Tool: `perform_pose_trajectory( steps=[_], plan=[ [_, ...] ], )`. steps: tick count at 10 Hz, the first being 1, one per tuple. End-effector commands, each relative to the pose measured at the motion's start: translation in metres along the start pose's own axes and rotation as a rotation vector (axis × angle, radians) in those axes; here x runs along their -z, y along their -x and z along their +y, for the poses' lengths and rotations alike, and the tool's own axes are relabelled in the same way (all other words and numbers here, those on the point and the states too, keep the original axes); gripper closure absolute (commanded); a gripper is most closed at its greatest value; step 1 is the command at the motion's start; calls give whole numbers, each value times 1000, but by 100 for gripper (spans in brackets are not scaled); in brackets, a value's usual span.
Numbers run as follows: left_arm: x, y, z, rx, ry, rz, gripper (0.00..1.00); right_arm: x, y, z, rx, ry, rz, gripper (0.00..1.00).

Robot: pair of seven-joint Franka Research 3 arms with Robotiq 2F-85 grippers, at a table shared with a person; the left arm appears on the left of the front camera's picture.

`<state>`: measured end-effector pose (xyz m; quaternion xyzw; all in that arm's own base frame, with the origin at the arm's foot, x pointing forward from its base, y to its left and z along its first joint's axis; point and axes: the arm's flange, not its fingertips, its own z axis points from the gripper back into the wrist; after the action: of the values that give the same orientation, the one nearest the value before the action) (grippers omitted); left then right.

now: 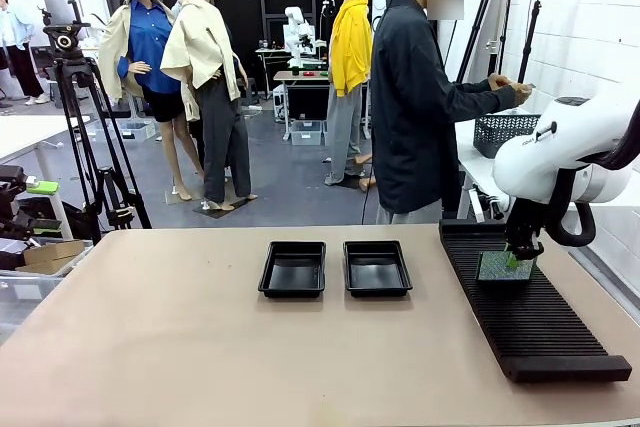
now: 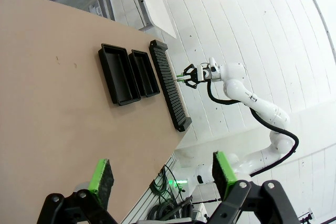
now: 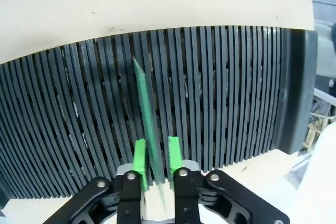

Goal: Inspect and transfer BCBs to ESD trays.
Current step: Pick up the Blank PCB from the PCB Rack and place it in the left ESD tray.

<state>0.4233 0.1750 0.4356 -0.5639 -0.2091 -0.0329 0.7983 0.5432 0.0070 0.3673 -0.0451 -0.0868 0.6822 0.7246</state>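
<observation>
I am holding the right gripper (image 3: 156,163) astride the green board (image 3: 143,98), standing on edge in the rack (image 1: 540,327) at frame right, top edge free for gripping; fingers (image 3: 139,156) nearly together, whether clamped I cannot tell.

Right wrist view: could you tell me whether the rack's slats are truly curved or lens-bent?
Right wrist view: the slats of the slotted rack bow, a wide-angle effect, and the BCB blurs near the lens; front view: that rack's edges run straight.
</observation>
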Motion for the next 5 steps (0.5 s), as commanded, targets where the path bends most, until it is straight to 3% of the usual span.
perform_pose_trajectory(
  steps=[1, 5],
  plan=[
    [-2, 0, -3, -7, 15, -1, 0, 0, 3, -7, -20, -22, -19, 85],
    [-2, 0, -3, -7, 15, -1, 0, 0, 4, -9, -24, -66, -16, 100]
  ],
)
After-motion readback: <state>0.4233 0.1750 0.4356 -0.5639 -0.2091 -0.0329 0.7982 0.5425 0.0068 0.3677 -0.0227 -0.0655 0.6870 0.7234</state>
